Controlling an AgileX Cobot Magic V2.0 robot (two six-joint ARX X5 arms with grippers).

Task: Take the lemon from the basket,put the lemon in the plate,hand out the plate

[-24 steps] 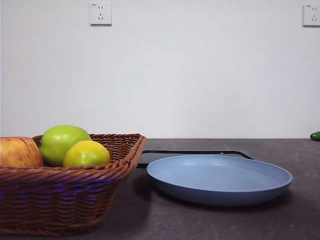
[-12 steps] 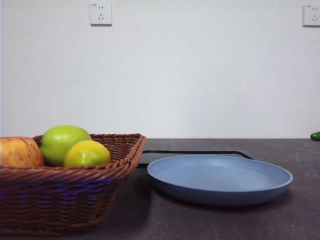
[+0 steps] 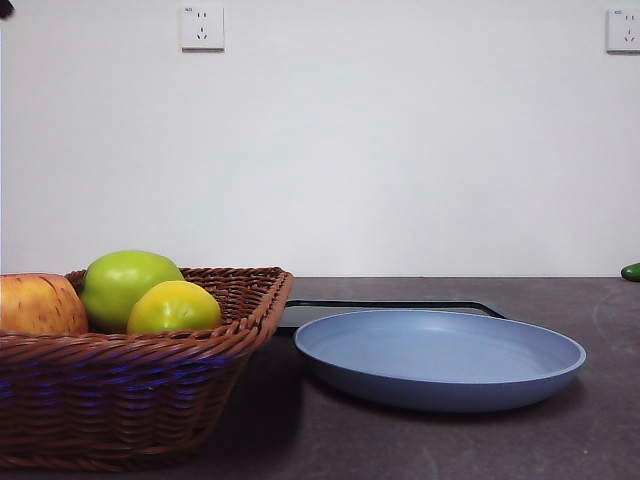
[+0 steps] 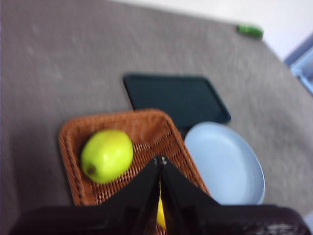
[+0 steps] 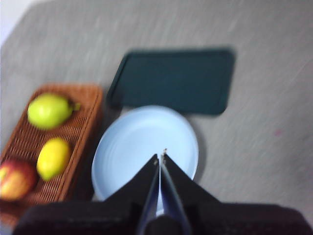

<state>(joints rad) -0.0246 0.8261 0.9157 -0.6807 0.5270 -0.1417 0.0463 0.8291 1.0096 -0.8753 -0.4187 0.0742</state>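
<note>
Task at start: no step done, lemon not yet picked.

Front view: lemon (image 3: 173,307) sits in the basket (image 3: 130,400) at lower left of frame, touching the green apple (image 3: 128,285) behind it, with a red-yellow apple (image 3: 38,305) at the left edge. The plate (image 3: 440,358) stands bare at lower centre-right, in front of the black tray (image 3: 390,307). Left gripper (image 4: 160,159) hangs high above the basket, jaws closed tip to tip, holding nothing. Right gripper (image 5: 160,156) hangs above the plate, jaws likewise together and empty. Remaining: grasp lemon, place it in the plate, hand the plate out.
</note>
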